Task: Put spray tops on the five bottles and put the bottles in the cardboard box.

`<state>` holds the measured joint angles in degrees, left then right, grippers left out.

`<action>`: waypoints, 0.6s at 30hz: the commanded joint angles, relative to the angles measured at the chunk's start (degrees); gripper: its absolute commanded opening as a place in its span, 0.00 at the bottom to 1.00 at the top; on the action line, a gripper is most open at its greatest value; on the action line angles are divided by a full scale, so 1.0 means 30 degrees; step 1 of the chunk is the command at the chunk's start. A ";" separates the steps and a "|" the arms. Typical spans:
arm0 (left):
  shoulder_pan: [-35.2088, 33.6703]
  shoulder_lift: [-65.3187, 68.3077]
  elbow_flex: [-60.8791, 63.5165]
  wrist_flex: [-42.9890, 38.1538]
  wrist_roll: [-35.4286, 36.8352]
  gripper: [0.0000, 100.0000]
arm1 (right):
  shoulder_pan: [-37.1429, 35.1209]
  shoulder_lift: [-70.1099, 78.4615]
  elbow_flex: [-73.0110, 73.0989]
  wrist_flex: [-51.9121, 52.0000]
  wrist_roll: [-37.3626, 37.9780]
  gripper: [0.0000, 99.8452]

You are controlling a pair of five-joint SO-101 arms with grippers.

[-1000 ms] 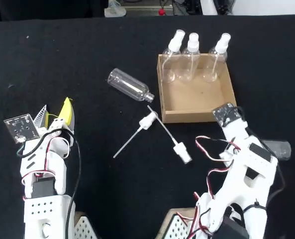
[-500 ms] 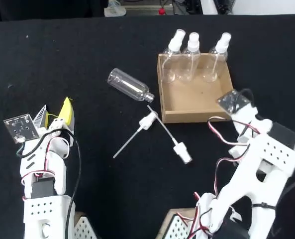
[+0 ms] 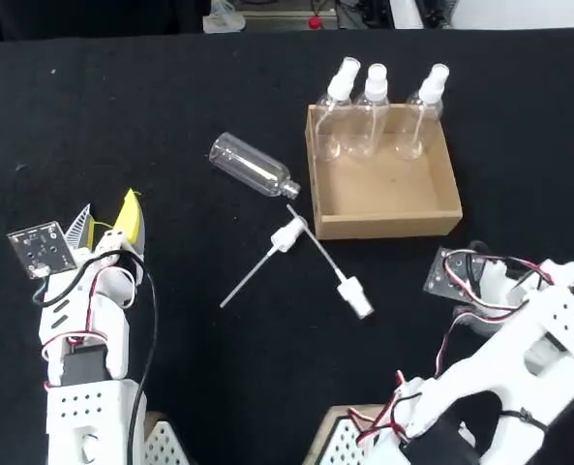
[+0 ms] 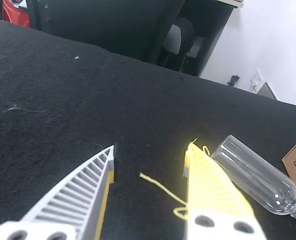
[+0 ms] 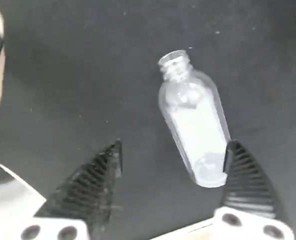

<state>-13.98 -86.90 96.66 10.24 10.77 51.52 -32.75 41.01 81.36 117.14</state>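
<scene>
— Where's the bottle (image 5: 195, 135)?
— It lies capless on the bench (image 5: 63, 60), under your right hand (image 5: 175, 145), whose jaws stand wide apart and grip nothing. Your left hand (image 4: 151, 147) gapes empty too, near the second bottle (image 4: 260, 175).
— How will it handle?
— Probably light, thin plastic: slick, apt to roll and dent. Take it across mid-body, not the neck, and squeeze gently.
— The tops (image 3: 288, 235)?
— Loose beside the box (image 3: 383, 225).

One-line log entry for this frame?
box: three capped bottles inside | table: one uncapped bottle, two spray tops loose | right pincer: open over second uncapped bottle | left pincer: open, empty
</scene>
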 commanded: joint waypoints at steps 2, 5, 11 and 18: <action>0.0190 -0.0059 0.0396 0.0059 -0.0117 0.22 | 0.0469 -0.0630 0.1333 -0.3136 0.0586 0.30; 0.0190 -0.0059 0.0396 0.0059 -0.0117 0.22 | 0.0469 -0.0630 0.2828 -0.5421 0.0586 0.30; 0.0190 -0.0029 0.0396 0.0059 -0.0117 0.22 | 0.0557 -0.0571 0.5143 -0.9172 0.0586 0.29; 0.0190 0.0029 0.0396 0.0059 -0.0117 0.22 | 0.0469 -0.0484 0.5407 -0.9524 -0.0176 0.29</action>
<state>-13.98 -86.90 96.66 10.24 10.77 52.04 -32.75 57.36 54.20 117.41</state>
